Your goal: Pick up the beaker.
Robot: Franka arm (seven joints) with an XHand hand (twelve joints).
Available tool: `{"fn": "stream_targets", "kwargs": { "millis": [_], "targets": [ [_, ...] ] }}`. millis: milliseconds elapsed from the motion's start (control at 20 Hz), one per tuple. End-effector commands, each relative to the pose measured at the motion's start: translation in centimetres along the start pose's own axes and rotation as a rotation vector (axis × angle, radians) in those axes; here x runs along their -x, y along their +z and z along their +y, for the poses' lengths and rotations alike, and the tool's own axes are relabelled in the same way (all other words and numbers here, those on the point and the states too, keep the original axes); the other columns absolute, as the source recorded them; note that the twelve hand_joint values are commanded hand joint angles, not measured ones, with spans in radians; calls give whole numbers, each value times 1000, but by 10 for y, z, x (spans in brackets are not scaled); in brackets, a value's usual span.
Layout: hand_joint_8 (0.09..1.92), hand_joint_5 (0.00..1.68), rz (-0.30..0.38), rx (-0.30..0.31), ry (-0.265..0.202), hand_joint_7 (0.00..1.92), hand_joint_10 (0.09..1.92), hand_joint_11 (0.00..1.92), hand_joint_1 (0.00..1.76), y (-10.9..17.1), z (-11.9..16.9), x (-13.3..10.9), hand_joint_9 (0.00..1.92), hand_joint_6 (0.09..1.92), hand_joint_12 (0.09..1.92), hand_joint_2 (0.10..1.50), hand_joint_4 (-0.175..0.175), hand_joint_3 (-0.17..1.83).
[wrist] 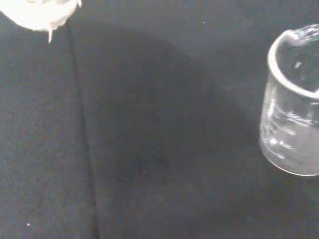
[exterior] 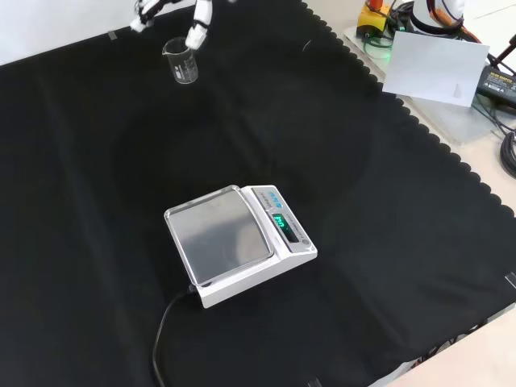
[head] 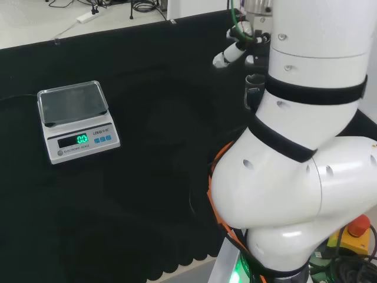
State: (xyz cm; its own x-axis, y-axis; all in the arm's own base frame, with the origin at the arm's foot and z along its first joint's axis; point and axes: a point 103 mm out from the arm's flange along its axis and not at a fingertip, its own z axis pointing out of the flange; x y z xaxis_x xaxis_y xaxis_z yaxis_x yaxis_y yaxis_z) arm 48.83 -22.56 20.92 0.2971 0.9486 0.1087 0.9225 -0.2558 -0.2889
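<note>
So nearest in the front view, the scale (exterior: 242, 242) is being left alone mid-cloth, display lit, pan bare, cable trailing off toward the near edge. Nothing about it is being asked for by the task.

Farther back, up at the top left of the front view, the beaker (exterior: 182, 61) is being seen standing upright on the black cloth (exterior: 97, 201), spout at the rim, looking empty as far as can be told. From the wrist camera it is being caught close up: clear wall, rolled lip, printed graduations, open mouth.

Right over it, the hand (exterior: 198, 24) is being held just above and beside the rim. Two white fingers are showing spread apart, nothing pinched between them, and no contact with the glass can be made out.

Handling guess: it's probably light, stiff, thin-walled and slick, so it's likely to be skidded or tipped on the cloth if it's nudged from one side only. Being glass or clear plastic, it's best treated as breakable. The wall below the lip is being judged the sensible place to be gripped, thumb opposite fingers, away from the spout, not by the rim itself
</note>
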Motion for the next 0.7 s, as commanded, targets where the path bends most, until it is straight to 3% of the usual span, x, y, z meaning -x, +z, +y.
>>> {"fn": "stream_targets", "kwargs": {
  "millis": [50,700],
  "targets": [
    [731,249,24,-13,9,109,919,17,697,16,22,-3,254,87,1548,606,-14,308],
    [737,255,21,-57,75,126,922,13,697,56,42,28,252,87,1551,602,-10,315]
  ]
}}
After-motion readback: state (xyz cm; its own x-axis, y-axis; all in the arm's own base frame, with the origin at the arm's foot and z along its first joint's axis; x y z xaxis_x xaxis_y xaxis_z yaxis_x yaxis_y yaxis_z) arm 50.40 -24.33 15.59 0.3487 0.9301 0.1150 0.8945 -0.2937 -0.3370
